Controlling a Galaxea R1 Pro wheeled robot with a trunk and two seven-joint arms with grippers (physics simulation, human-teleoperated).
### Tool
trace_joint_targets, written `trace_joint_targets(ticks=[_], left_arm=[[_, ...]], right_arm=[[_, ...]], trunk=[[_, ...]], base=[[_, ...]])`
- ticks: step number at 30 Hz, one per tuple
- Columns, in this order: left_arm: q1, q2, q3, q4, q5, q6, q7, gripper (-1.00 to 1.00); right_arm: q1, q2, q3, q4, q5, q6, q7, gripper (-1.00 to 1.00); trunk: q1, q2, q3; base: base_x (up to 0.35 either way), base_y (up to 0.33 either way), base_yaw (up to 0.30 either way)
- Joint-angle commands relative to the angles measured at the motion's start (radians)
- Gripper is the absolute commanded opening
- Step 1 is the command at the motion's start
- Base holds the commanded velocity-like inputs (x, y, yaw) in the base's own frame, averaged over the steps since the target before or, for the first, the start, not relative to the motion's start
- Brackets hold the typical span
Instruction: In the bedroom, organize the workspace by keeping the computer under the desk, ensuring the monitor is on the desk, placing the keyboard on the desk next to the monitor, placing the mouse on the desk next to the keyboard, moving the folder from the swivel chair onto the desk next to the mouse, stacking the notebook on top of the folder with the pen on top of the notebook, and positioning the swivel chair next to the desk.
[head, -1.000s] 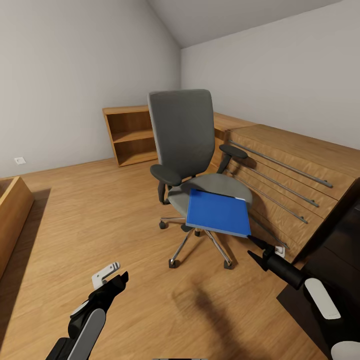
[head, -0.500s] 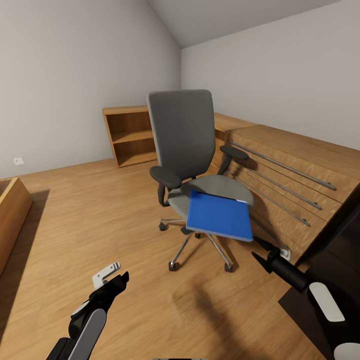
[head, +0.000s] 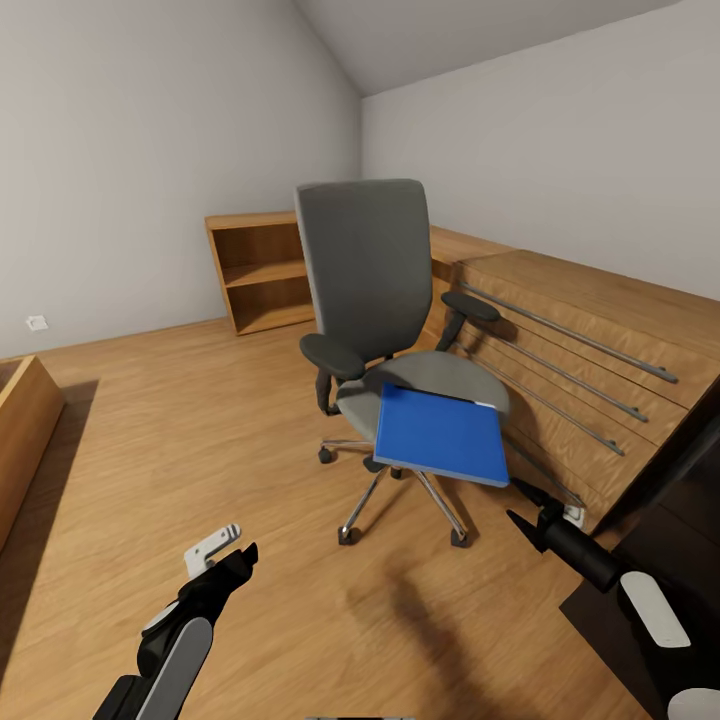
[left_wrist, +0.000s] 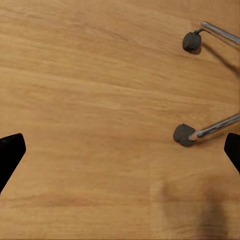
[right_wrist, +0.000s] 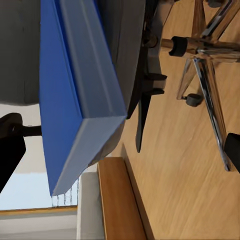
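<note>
Right hand (head: 527, 503) spread wide, seemingly just short of the folder (head: 440, 434)

head cam high, facing swivel chair (head: 385, 330); wrist cams low, sharing its base

Nothing readable anywhere that I can spot. The folder (head: 440, 435) cover is plain blue, no label or writing.
</note>
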Motion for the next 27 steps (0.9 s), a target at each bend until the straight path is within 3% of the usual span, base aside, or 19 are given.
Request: trace_joint_targets(ticks=[1, 23, 27], left_arm=[[0.0, 0.001, -0.002, -0.001, 0.007, 0.001, 0.008, 1.0], [-0.001, 0.001, -0.003, -0.001, 0.006, 0.002, 0.008, 1.0], [-0.001, 0.002, -0.035, 0.0, 0.006, 0.0, 0.008, 1.0]], right_arm=[[-0.001, 0.0, -0.002, 0.0, -0.001, 0.006, 0.001, 1.0], [-0.001, 0.002, -0.001, 0.0, 0.0, 0.005, 0.002, 1.0], [-0.001, 0.002, -0.001, 0.0, 0.0, 0.005, 0.002, 1.0]], trunk=[[0.0, 0.0, -0.001], [0.0, 0.0, -0.001], [0.0, 0.0, -0.001]], base=[[0.218, 0.084, 0.0], [0.073, 0.042, 0.0], [0.12, 0.019, 0.0]])
